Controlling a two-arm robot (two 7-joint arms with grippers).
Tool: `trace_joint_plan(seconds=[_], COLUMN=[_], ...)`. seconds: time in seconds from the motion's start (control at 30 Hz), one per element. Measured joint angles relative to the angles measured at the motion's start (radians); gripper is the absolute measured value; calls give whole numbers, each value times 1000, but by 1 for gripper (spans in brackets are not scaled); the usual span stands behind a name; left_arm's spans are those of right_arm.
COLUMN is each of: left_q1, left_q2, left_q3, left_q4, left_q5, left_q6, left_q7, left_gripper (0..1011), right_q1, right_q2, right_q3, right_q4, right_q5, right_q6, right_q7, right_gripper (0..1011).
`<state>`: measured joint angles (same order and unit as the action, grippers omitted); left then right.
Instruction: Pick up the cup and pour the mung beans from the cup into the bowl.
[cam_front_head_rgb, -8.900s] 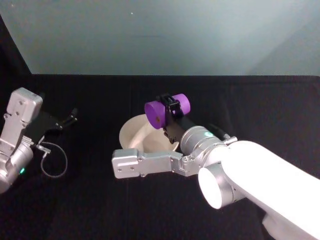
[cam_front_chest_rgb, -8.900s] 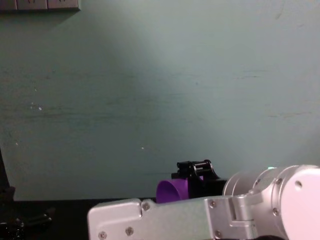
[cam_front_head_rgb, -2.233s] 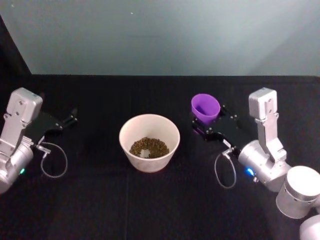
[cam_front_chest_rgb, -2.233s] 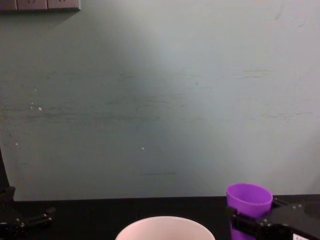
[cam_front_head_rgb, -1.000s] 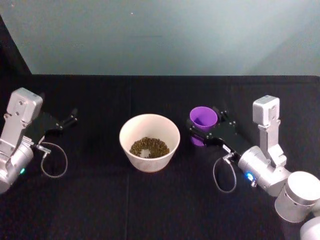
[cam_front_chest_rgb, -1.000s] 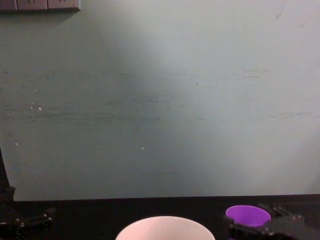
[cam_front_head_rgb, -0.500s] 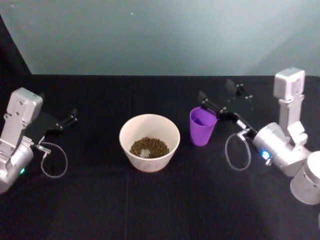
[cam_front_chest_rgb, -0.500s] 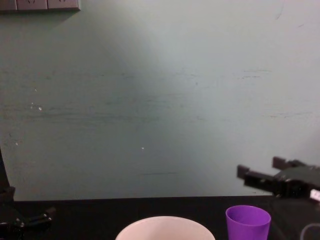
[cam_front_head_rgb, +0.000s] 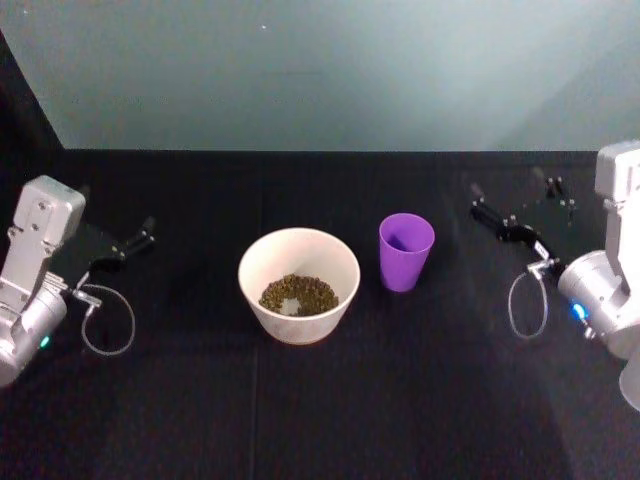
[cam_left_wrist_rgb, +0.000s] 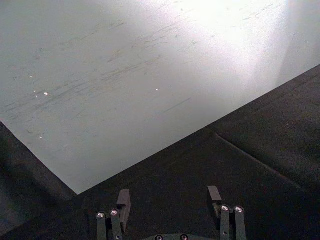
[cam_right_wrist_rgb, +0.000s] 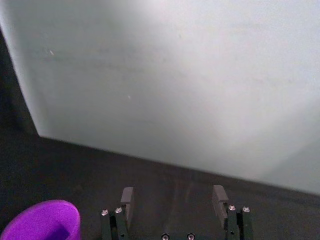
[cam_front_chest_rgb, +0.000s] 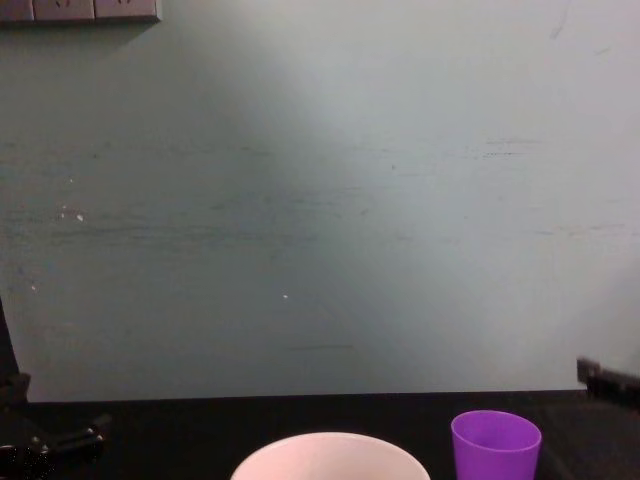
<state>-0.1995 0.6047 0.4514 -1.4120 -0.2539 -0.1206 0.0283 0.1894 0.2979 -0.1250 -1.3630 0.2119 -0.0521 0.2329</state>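
Head view: the beans (cam_front_head_rgb: 298, 294) lie in the bowl (cam_front_head_rgb: 299, 283); the cup (cam_front_head_rgb: 406, 251) stands upright just to its right on the desk (cam_front_head_rgb: 300, 410), so the pour looks done. The right end effector (cam_front_head_rgb: 512, 211) hangs well apart, spread wide, empty. The left end effector (cam_front_head_rgb: 137, 238) sits parked far left.

Left wrist view: its fingers (cam_left_wrist_rgb: 123, 201) are apart, holding nothing.

Right wrist view: fingers (cam_right_wrist_rgb: 127, 198) gape, cup (cam_right_wrist_rgb: 42, 220) nearby.

Chest view: cup (cam_front_chest_rgb: 495, 443) beside bowl (cam_front_chest_rgb: 330, 455). No writing is legible.

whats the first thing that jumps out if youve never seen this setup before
Most likely the purple cup, standing upright on the black table just to the right of the white bowl, the one bright colour in the scene. The bowl holds a small heap of mung beans at its bottom. The right gripper sits open and apart from the cup at the table's right side, and the left gripper is parked open at the left.
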Motion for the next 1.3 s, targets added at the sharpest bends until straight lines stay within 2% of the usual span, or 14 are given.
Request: trace_joint_plan(seconds=[0.3, 0.5, 1.3], left_q1=[0, 0, 0], left_q2=[0, 0, 0], left_q3=[0, 0, 0], left_q4=[0, 0, 0], left_q5=[0, 0, 0], left_q6=[0, 0, 0], left_q7=[0, 0, 0], left_gripper=[1000, 1000, 1000], right_q1=[-5, -14, -10], right_q2=[-31, -37, -37], right_q3=[-3, -4, -6], right_q4=[70, 57, 64], right_q5=[-24, -50, -41], right_q6=[0, -2, -3], right_q7=[-12, -27, -18], right_gripper=[1002, 1002, 1003])
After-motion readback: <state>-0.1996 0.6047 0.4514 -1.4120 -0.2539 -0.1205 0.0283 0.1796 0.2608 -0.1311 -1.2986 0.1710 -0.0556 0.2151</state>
